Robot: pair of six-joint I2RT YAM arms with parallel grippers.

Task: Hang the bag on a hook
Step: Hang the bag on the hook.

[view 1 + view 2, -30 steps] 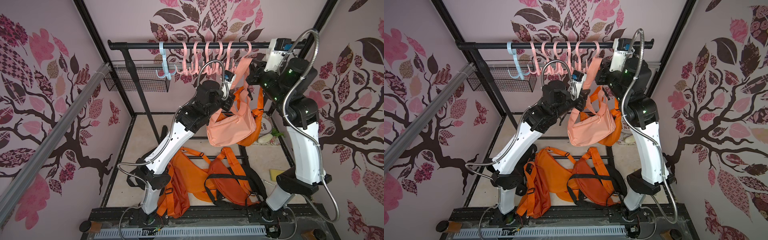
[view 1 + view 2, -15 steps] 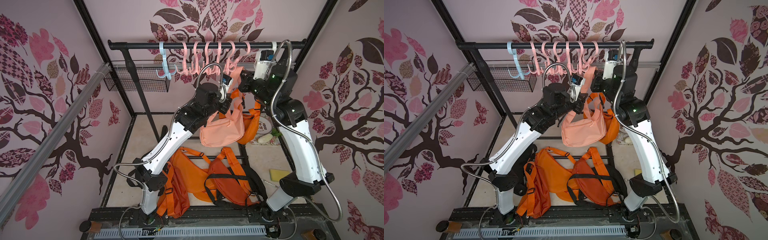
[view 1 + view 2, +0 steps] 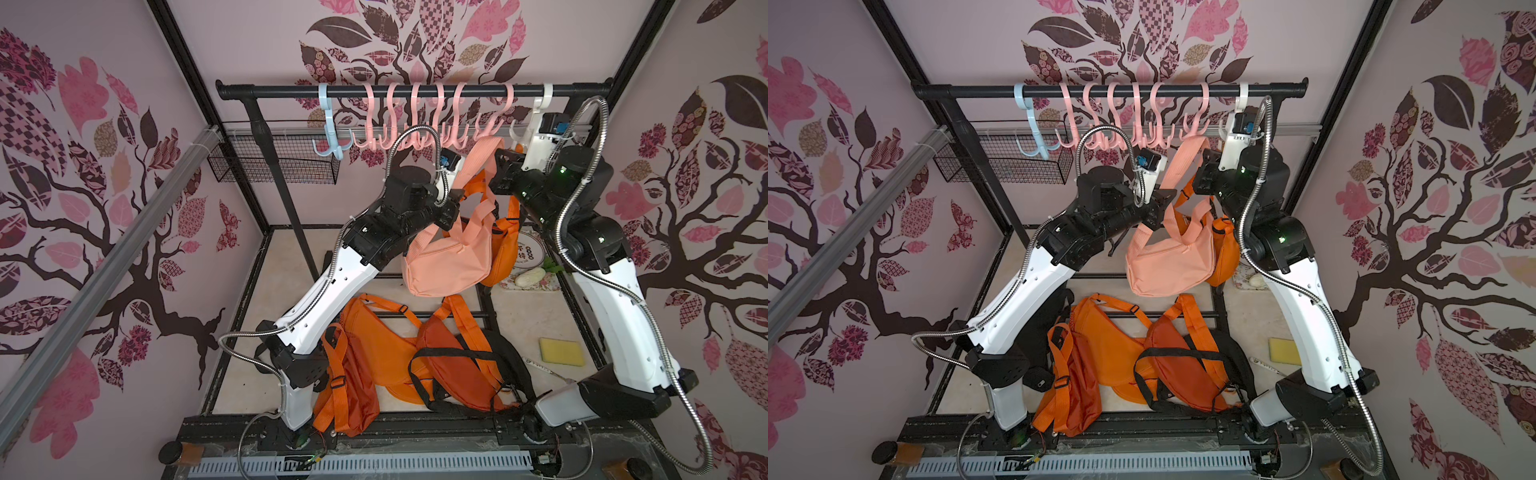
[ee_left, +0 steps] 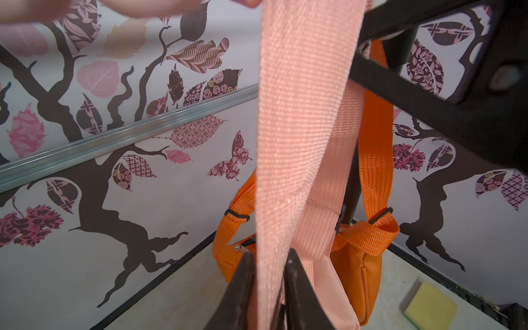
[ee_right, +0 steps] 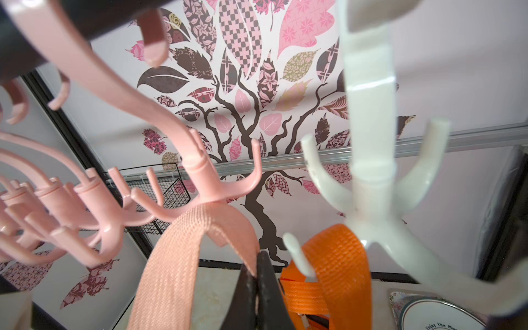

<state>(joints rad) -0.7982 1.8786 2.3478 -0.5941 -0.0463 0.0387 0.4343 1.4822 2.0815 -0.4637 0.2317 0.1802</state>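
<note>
While the right tool [image 5: 255,267] pinches the peach strap [image 5: 177,257] over a pink hook [image 5: 210,180], the left tool [image 4: 270,255] stands parted around it.

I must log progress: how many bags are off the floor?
2. The peach bag hangs from the last pink hook; the orange bag hangs behind it on the white hook. None looks hidden.

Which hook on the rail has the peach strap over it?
The pink hook next to the white hook, last in the pink row; the white one carries an orange strap, others look bare.
</note>
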